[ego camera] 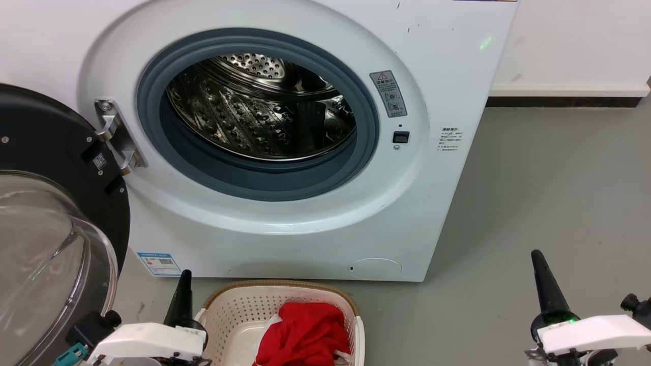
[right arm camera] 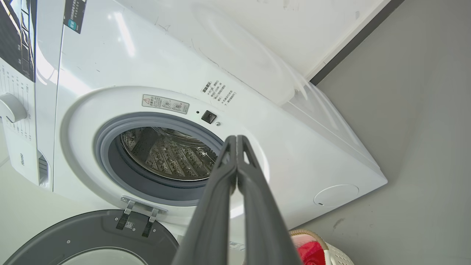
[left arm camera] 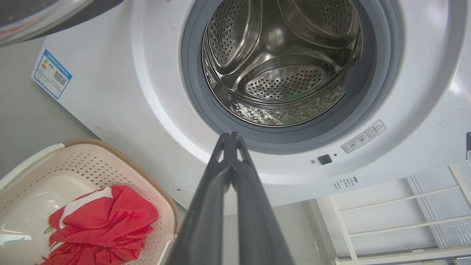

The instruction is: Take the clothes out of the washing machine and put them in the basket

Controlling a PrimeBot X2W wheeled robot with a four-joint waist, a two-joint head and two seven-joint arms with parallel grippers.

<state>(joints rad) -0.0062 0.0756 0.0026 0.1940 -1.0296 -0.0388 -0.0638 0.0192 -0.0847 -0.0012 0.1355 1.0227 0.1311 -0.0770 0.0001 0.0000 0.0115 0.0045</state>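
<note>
Clothes [ego camera: 305,333] are in the basket [ego camera: 234,310], bunched toward its right side. It's soft, crumpled bright red fabric with a bit of white showing at the edge. The basket is cream perforated plastic, rounded-rectangular, with a brown woven-look rim. It sits on the floor [ego camera: 549,193] just in front of the washing machine [ego camera: 285,229].

You look done or very nearly. The drum [ego camera: 259,112] shows only bare perforated steel and raised paddles, and the left wrist view, which looks deeper in, shows no cloth either. The lowest front lip is hidden behind the grey rubber door ring [ego camera: 264,180], so check there for a stray piece before you call it finished. I'd judge nothing is left to pull out.

The machine is a glossy white front-loader. Its black-framed round glass door [ego camera: 51,203] is swung wide open on the left, on a metal hinge.

Your left hand [ego camera: 185,277] is low beside the basket's left rim, fingers pressed together and holding nothing. Your right hand [ego camera: 537,255] is well off to the right over the smooth grey floor, fingers also together and empty.
</note>
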